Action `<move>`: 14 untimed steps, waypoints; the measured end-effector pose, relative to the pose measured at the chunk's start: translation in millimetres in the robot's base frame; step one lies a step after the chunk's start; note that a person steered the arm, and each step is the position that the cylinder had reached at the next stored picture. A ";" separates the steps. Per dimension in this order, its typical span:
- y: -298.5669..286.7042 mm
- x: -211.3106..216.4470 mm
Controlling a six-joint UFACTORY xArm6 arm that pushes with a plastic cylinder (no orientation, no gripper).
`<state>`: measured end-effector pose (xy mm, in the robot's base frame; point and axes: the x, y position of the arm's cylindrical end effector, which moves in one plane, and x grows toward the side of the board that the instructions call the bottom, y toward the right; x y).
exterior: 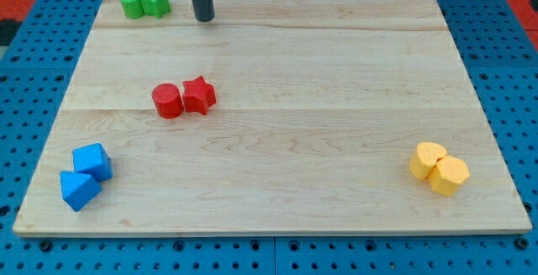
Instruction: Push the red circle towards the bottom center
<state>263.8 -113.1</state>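
The red circle (167,101) lies on the wooden board (294,140), left of centre, touching a red star (199,95) on its right side. My tip (203,18) is near the view's top edge of the board, well above the red pair and slightly to the right of the red circle. It touches no block.
Two green blocks (144,2), one a star, sit at the top left, just left of my tip. Two blue blocks (86,175) sit at the bottom left. Two yellow blocks (439,168) sit at the bottom right. A blue pegboard surrounds the board.
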 end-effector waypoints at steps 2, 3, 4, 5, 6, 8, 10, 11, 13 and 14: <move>-57.0 70.6; -78.7 102.8; -83.9 138.8; -87.6 167.0; -84.8 166.9; 2.0 166.9; 40.0 158.0; 81.4 167.5; 103.7 220.9; 118.8 244.3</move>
<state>508.1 5.6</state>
